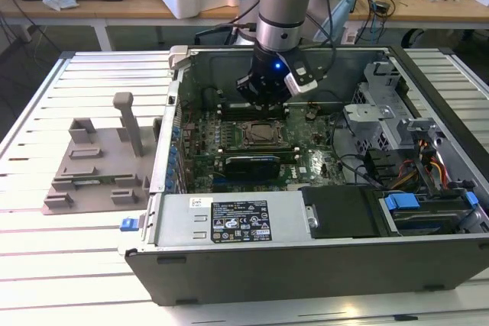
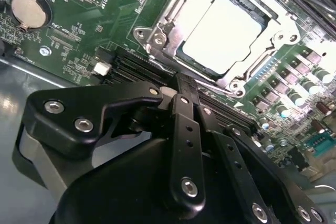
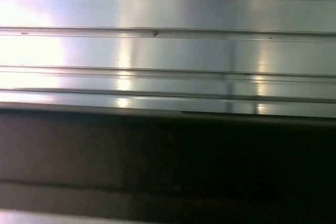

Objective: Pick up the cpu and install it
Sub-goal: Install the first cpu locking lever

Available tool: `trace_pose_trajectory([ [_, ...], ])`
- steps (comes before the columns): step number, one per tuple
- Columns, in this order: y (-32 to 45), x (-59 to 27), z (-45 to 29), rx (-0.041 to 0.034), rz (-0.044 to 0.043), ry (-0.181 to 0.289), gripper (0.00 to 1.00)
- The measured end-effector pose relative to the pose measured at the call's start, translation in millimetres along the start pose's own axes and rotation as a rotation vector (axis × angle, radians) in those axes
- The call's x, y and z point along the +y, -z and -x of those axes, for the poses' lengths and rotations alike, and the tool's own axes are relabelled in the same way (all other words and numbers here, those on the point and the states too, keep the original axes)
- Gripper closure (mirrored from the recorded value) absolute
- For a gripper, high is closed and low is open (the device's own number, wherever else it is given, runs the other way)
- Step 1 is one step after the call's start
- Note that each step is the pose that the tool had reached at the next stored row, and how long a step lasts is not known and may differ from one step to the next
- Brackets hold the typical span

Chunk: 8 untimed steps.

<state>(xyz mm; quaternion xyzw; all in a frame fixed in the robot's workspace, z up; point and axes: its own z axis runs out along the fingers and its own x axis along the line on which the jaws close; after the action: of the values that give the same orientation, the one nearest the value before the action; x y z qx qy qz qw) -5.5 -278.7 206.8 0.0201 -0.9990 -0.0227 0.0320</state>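
A slatted metal table [image 1: 69, 265] carries the work, its ribbed silver slats also running across the first wrist view; behind it stand wooden benches [image 1: 99, 7] strewn with cables and small items. On the table lies an open computer case [image 1: 306, 257] with its side off, and this case is the landmark for the rest. Just beside the case, toward the exterior view's left, sits a grey plastic fixture plate [image 1: 84, 181] with raised blocks and one tall post. Inside the case a green motherboard [image 1: 306, 159] covers the floor; drive bays with blue tabs [image 1: 403, 202] fill the end toward the exterior view's right. Near the middle of the case's board is the socket frame [image 2: 157, 36], and the cpu [image 2: 223, 32] lies flat within it, its pale metal top showing. The gripper [image 2: 184, 85] hangs inside the case just above the board beside the socket; its black fingers [image 2: 185, 129] are drawn together with nothing between them, apart from the cpu
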Motion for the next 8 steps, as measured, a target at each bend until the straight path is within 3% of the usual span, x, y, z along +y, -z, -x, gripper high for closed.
trace_pose_trajectory([
  [8, -3.5, -1.5, 5.7, 0.0011, -0.0006, 0.000, 0.89],
])
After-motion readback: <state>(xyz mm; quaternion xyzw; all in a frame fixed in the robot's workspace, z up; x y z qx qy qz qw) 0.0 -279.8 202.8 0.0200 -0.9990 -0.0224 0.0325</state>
